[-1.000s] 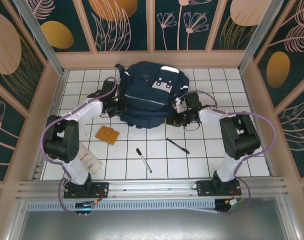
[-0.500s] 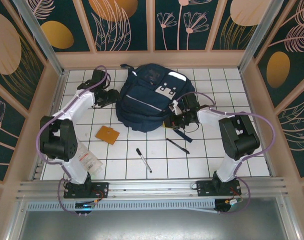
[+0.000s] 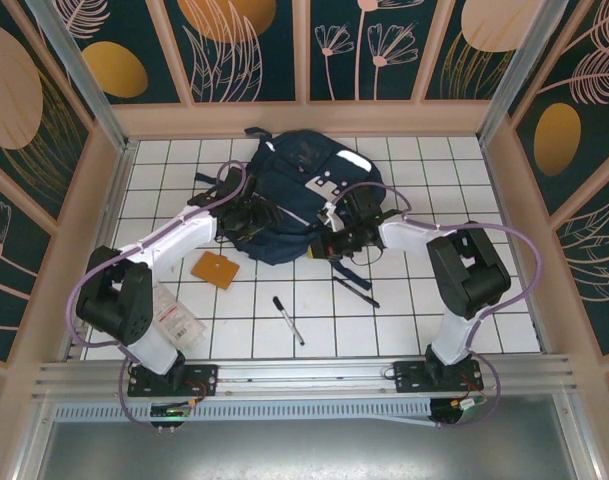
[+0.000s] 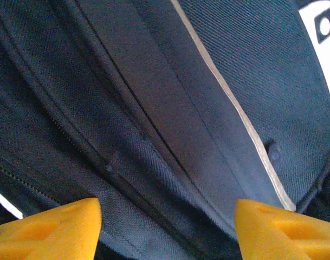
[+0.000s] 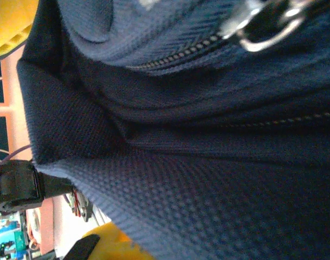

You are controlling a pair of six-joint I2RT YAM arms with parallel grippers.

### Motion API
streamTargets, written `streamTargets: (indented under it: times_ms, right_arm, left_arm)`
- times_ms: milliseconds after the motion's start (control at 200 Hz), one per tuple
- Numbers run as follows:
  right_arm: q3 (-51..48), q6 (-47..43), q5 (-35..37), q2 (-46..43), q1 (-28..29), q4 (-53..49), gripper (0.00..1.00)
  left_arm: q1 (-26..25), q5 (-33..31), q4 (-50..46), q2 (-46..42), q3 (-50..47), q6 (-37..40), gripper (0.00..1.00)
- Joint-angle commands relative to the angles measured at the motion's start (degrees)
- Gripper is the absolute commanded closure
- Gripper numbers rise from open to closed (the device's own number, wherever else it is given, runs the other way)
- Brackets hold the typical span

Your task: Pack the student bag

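The student bag (image 3: 302, 190) lies on the white tiled table (image 3: 414, 320). My left gripper (image 3: 252, 218) is against the bag's left side, and my right gripper (image 3: 334, 243) meets its near-right edge. An orange-brown card (image 3: 216, 270) lies near-left of the bag. A black pen (image 3: 356, 292) lies just off its near edge. A black-and-white marker (image 3: 288, 320) lies farther out, and a clear packet (image 3: 176, 318) lies farthest near-left.

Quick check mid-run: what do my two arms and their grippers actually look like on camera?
The left arm and right arm both have white links, bulky black joint housings and black bases. A lavender cable loops along each. The left gripper and right gripper have black bodies. Their fingers are blocky orange-yellow plastic with moulded recesses. No markings are legible.
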Motion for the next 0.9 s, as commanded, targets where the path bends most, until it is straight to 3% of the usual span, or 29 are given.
streamTargets:
  times_ms: [0, 155, 275, 616, 891]
  right_arm:
    - [2.1, 0.4, -1.4, 0.4, 0.8, 2.4, 1.0]
    - [1.2, -0.3, 1.9, -0.5, 0.2, 0.7, 1.0]
    - [0.3, 0.1, 1.9, -0.6, -0.3, 1.2, 1.0]
    - [1.3, 1.0, 2.3, 0.0, 0.8, 2.5, 1.0]
    - [1.7, 1.2, 2.0, 0.3, 2.5, 2.9, 1.0]
  left_arm:
    - [-0.5, -0.5, 3.6, 2.8, -2.7, -4.7, 0.4]
    - [-0.5, -1.9, 1.5, 2.7, -5.4, -2.7, 0.42]
    - [-0.5, -3.9, -1.6, 1.6, -5.4, -1.6, 0.37]
    - [-0.5, -5.0, -6.1, -0.6, -6.0, -4.9, 0.32]
    - [-0.5, -3.8, -3.2, -1.4, -7.4, -7.8, 0.37]
